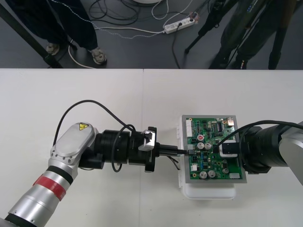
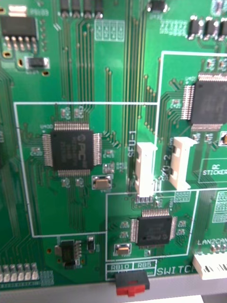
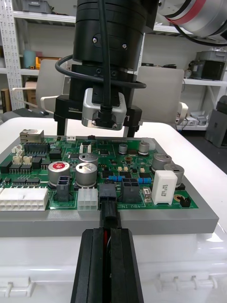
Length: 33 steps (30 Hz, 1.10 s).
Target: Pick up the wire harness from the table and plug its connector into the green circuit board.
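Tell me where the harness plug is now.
Front view: the plug sits at the green board's left edge, held by the left claw, next to a white connector.

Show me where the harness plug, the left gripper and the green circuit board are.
harness plug (image 3: 108, 213), left wrist view, on its black body at the board's edge.
left gripper (image 3: 109, 233), left wrist view, between its shut fingertips.
green circuit board (image 1: 215, 165), front view, on its green face.

Table and floor clutter
A light table (image 1: 94, 99) is filling the near scene. Beyond its far edge a dark floor (image 1: 142, 54) is showing, where black cables (image 1: 115, 13) are looping and a white power strip (image 1: 179, 25) is lying, right of middle, its white cord (image 1: 132, 30) trailing left.
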{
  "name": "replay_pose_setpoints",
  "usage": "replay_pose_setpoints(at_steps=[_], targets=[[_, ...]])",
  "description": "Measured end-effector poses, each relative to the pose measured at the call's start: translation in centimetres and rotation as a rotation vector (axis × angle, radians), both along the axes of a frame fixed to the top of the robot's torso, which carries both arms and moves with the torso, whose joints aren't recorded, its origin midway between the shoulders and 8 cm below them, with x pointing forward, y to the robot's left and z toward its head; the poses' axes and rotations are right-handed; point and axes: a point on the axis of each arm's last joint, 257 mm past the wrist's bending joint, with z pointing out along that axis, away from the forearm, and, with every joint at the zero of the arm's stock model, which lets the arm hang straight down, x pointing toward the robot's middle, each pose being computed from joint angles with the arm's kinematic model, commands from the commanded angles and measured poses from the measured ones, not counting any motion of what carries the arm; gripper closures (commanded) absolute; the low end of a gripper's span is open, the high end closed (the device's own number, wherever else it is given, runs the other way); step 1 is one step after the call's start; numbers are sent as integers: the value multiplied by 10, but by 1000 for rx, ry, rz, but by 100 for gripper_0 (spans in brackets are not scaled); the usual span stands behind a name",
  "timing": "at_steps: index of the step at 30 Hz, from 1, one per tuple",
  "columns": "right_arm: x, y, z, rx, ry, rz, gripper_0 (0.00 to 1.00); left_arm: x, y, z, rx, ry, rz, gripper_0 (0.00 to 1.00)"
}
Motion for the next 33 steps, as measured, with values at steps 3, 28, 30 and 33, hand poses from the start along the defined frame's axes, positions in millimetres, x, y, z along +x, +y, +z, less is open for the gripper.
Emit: replay_pose_setpoints(at_steps=[3, 28, 30, 33], targets=[[0, 0, 0, 0, 0, 0, 0, 1, -1, 0, 1, -1, 4, 100], [0, 0, 0, 1, 0, 1, 0, 0, -3, -1, 2, -28, 2, 100], [0, 0, 0, 1, 0, 1, 0, 0, -4, -1, 1, -28, 1, 100], [0, 0, 0, 1, 0, 1, 0, 0, -6, 0, -3, -28, 1, 100]])
